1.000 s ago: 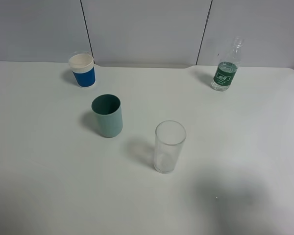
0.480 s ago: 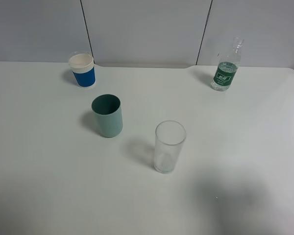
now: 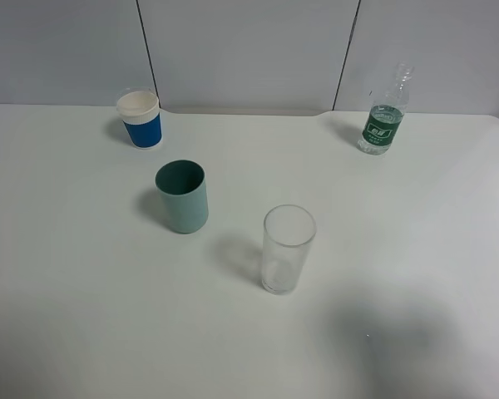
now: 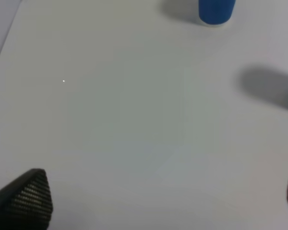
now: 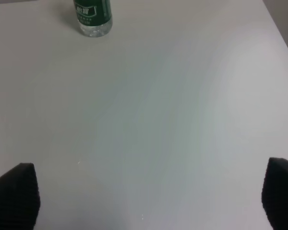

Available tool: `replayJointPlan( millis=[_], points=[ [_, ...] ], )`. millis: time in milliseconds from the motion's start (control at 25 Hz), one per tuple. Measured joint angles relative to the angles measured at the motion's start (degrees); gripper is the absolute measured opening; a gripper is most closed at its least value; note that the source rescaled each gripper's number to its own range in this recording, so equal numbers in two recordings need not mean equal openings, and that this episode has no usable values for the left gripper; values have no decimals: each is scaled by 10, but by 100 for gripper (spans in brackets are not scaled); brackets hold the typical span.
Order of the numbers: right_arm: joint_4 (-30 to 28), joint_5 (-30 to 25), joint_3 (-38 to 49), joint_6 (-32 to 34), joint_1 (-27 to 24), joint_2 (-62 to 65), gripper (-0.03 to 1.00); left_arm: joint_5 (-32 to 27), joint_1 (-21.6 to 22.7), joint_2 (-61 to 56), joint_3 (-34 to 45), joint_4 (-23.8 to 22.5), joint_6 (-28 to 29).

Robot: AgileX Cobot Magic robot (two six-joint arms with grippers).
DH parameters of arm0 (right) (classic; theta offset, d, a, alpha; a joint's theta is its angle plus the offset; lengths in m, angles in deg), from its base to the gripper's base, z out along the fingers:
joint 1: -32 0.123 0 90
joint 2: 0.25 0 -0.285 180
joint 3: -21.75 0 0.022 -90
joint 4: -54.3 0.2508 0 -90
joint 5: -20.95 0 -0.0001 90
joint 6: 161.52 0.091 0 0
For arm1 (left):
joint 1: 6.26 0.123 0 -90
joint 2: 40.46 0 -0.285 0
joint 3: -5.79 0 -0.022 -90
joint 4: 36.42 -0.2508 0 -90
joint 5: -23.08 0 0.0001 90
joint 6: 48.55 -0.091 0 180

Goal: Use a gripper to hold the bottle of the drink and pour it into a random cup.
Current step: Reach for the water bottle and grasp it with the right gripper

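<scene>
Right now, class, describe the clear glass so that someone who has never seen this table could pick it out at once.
Find the white table, which bears three cups and a bottle. The glass is the cup nearest the front edge, to the right of the green cup. Unlike that and the blue-and-white paper cup, it is clear and colourless.

Small clear plastic bottle, narrow neck: dark green label band wrapped round the body, printed with white marks. The marks are too small and blurred to read in the high view or the right wrist view. No other lettering legible.
</scene>
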Motion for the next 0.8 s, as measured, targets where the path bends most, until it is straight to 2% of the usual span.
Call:
replayJointPlan(
  millis=[440,800],
  points=[
    [0,0,0,0,0,0,88,0,0,0,0,0,0],
    [0,8,-3,0,26,-25,88,0,0,0,0,0,0]
  ],
)
